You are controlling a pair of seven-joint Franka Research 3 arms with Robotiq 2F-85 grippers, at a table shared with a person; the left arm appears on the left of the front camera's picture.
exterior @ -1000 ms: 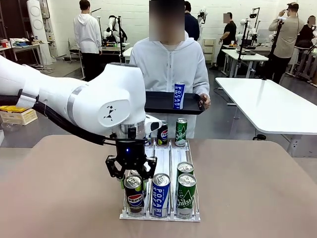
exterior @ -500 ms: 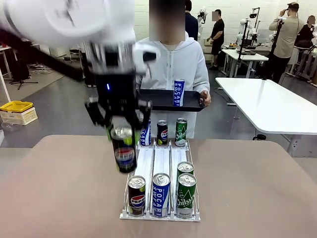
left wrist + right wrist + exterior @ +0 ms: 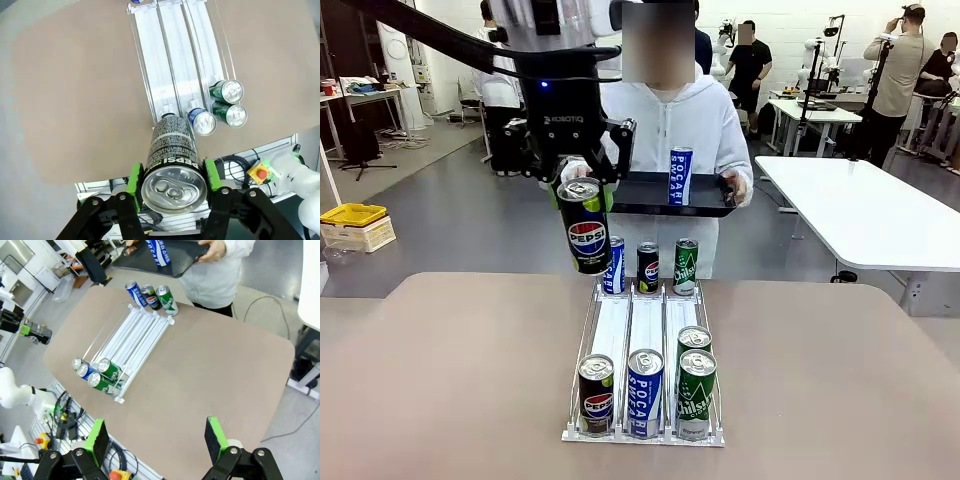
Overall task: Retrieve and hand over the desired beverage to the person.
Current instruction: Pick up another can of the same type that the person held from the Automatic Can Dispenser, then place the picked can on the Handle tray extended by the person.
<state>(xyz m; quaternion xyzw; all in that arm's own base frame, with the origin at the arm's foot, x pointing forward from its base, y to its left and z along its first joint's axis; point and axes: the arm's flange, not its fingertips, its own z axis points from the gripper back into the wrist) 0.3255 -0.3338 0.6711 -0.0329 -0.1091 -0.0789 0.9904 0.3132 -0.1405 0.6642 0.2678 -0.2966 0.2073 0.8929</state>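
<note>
A black Pepsi can (image 3: pixel 587 232) hangs in the air above the near end of the can rack (image 3: pixel 645 325), with my left gripper (image 3: pixel 583 196) shut on its top part. In the left wrist view the can (image 3: pixel 172 160) sits between the green pads (image 3: pixel 135 179). Beyond it the person (image 3: pixel 665 120) in a white hooded jacket holds a black tray (image 3: pixel 705 195) bearing an upright blue Pocari Sweat can (image 3: pixel 680 176). High over the table's near side, my right gripper (image 3: pixel 156 440) stands open and holds nothing.
At the rack's front stand a Pepsi can (image 3: pixel 596 392), a blue Pocari can (image 3: pixel 644 392) and two green cans (image 3: pixel 696 385). Three more cans (image 3: pixel 648 267) stand at its far end. The brown table (image 3: pixel 440 380) is bare around the rack. A white table (image 3: pixel 860 210) stands at the right.
My left gripper has lifted the Pepsi can out of the rack's left lane and carried it almost straight up. Another Pepsi can now stands at that lane's front.
</note>
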